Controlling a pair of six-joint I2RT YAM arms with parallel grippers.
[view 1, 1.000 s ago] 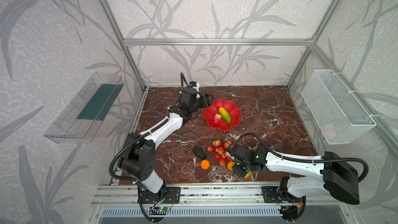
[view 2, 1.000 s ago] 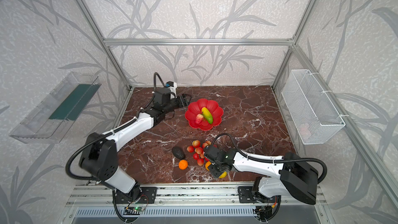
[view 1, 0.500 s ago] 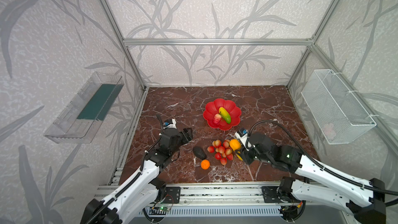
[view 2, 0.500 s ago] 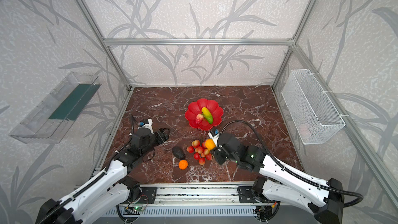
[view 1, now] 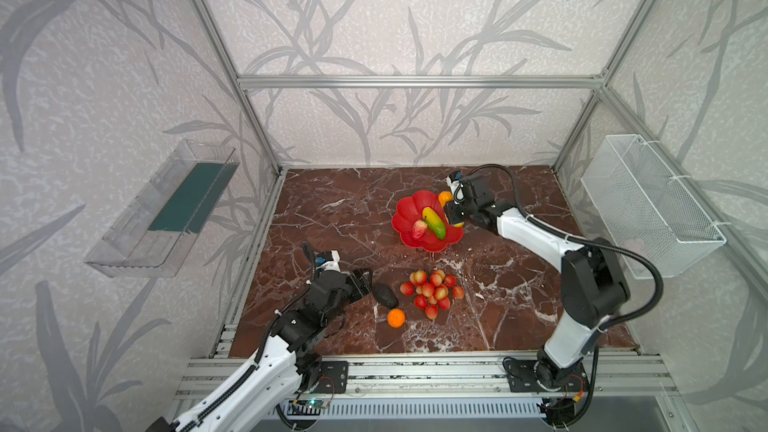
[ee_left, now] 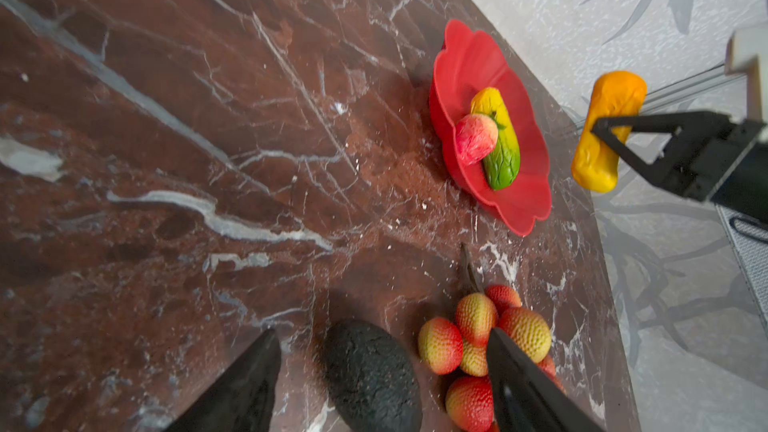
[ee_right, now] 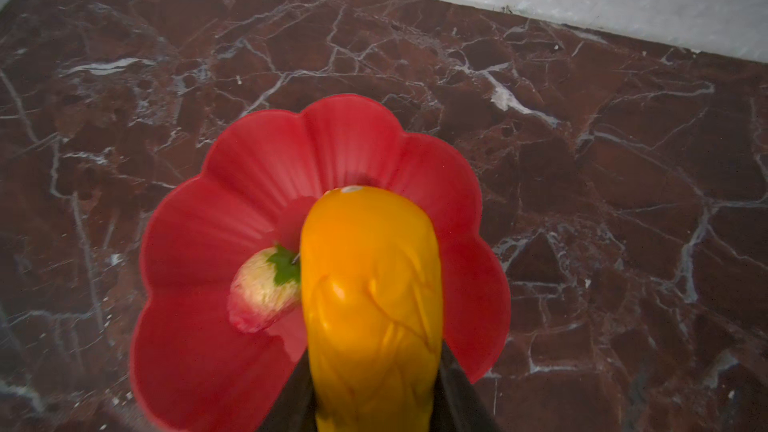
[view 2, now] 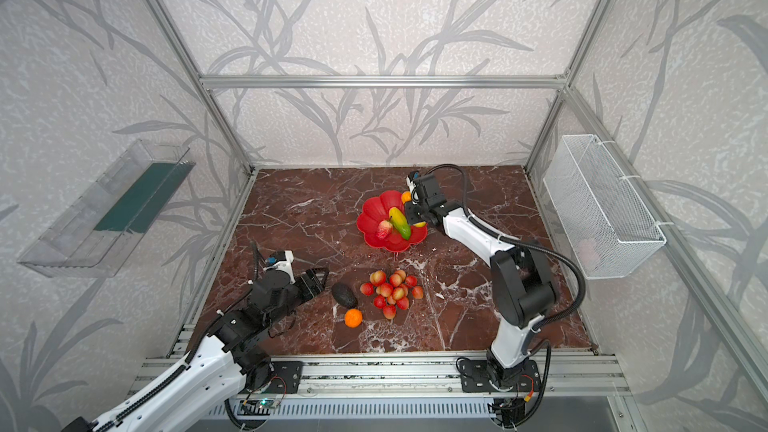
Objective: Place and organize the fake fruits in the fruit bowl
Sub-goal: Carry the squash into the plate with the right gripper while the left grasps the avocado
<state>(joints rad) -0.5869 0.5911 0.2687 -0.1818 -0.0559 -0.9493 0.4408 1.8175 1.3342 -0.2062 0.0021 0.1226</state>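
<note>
Fruit (ee_right: 370, 305), glossy orange-yellow oblong plastic, now carried above right rim of scalloped red plastic bowl (view 1: 409, 211), right gripper (view 1: 452, 210) clenched on it; you release next.

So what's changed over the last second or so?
The right claw, shut on the orange-yellow fruit, lifted it from beside the red-ball cluster and carried it back above the red bowl. The left claw, open, swung from beside the bowl to the front, next to the avocado. Unmoved: the mango and peach in the bowl, the avocado, small orange and cluster.
</note>
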